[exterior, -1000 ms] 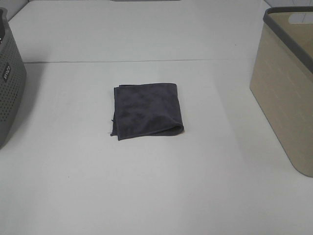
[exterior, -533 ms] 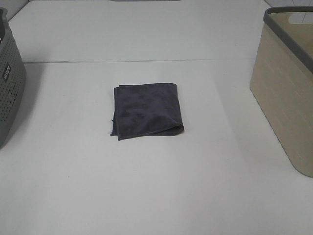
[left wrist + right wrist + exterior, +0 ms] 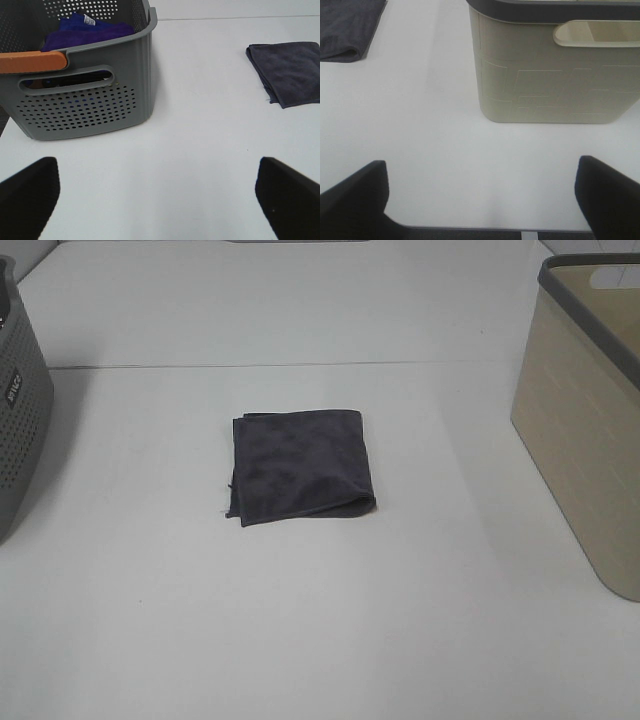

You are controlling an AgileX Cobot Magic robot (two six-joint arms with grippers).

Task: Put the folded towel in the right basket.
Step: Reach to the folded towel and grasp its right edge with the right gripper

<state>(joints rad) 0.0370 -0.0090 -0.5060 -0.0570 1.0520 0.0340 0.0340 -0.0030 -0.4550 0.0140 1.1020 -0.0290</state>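
Note:
A dark grey folded towel (image 3: 300,465) lies flat on the white table, in the middle. It also shows in the left wrist view (image 3: 287,71) and at a corner of the right wrist view (image 3: 347,27). The beige right basket (image 3: 590,420) with a dark rim stands at the right edge; the right wrist view shows it (image 3: 550,75) close ahead. My left gripper (image 3: 160,192) is open and empty, well apart from the towel. My right gripper (image 3: 482,200) is open and empty, near the table's front edge before the basket. Neither gripper shows in the high view.
A grey perforated basket (image 3: 18,400) stands at the left edge; in the left wrist view (image 3: 80,95) it has an orange handle and holds blue-purple cloth (image 3: 87,30). A seam (image 3: 300,365) crosses the table behind the towel.

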